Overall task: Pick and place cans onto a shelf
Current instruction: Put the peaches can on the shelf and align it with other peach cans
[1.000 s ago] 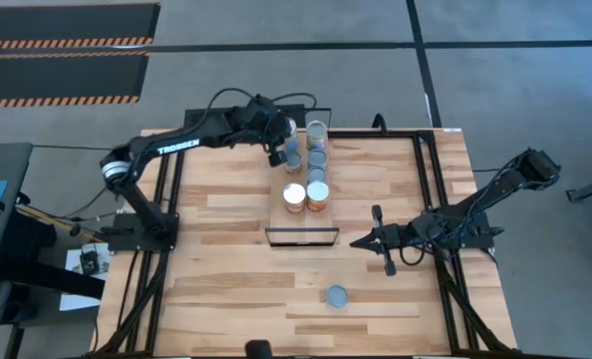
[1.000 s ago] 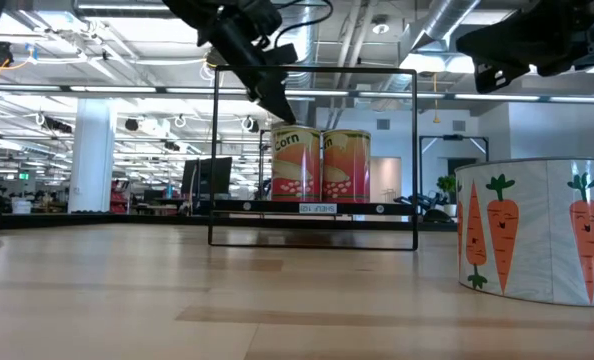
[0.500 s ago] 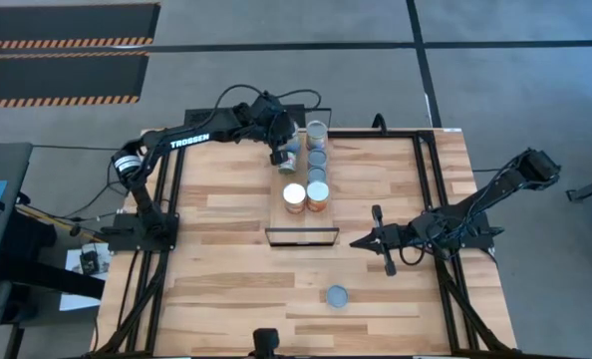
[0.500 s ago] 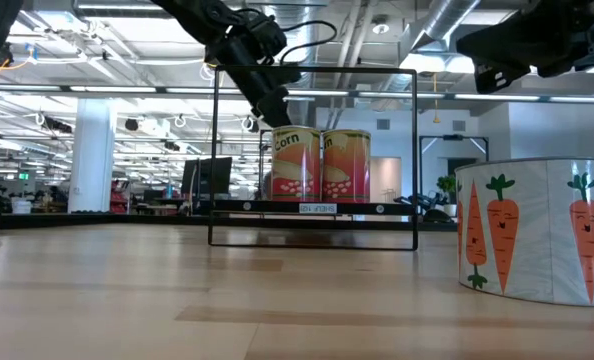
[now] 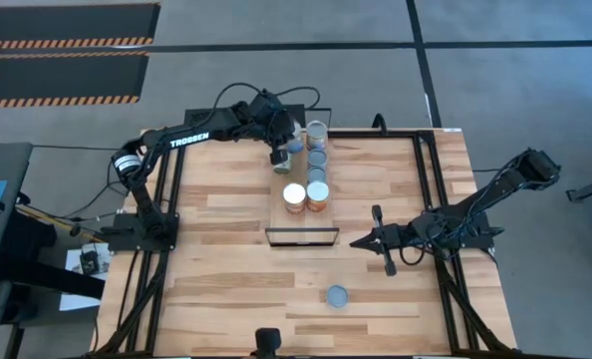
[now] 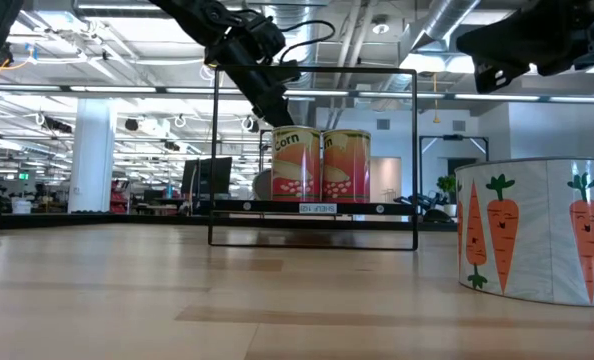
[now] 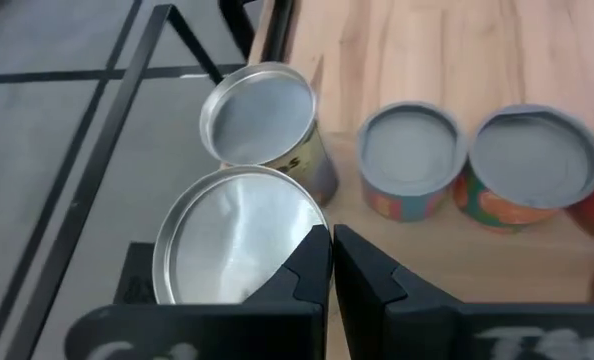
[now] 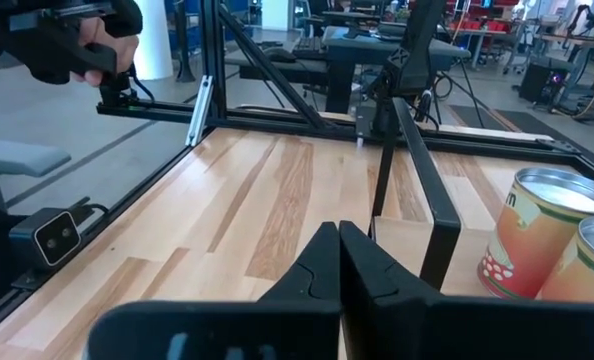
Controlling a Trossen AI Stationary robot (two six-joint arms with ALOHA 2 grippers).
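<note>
The shelf (image 5: 279, 206) is a pale plank with a black frame (image 5: 301, 237) at its near end. Several cans stand on it: two white-topped ones (image 5: 294, 196) (image 5: 318, 194) near the frame, grey-blue ones (image 5: 317, 165) behind them, and silver-topped ones (image 5: 317, 130) at the far end. One carrot-print can (image 5: 336, 295) stands on the table near the front edge. My left gripper (image 5: 280, 160) is shut, pointing down beside a silver-topped can (image 7: 239, 235) at the shelf's far left. My right gripper (image 5: 354, 241) is shut and empty, hovering right of the frame. My left gripper has its shut fingertips (image 7: 315, 262) at the rim of the silver-topped can (image 7: 295, 205), coming from above. I cannot tell whether they touch it.
Black rails (image 5: 426, 179) run along the table's left, right and far sides. There is open tabletop left of the shelf (image 5: 216, 229) and near the front edge. The carrot-print can (image 6: 537, 230) looms large in the low view.
My left arm has stretched out a little farther toward the table's far edge, and its gripper has stayed by the far-left cans on the shelf.
</note>
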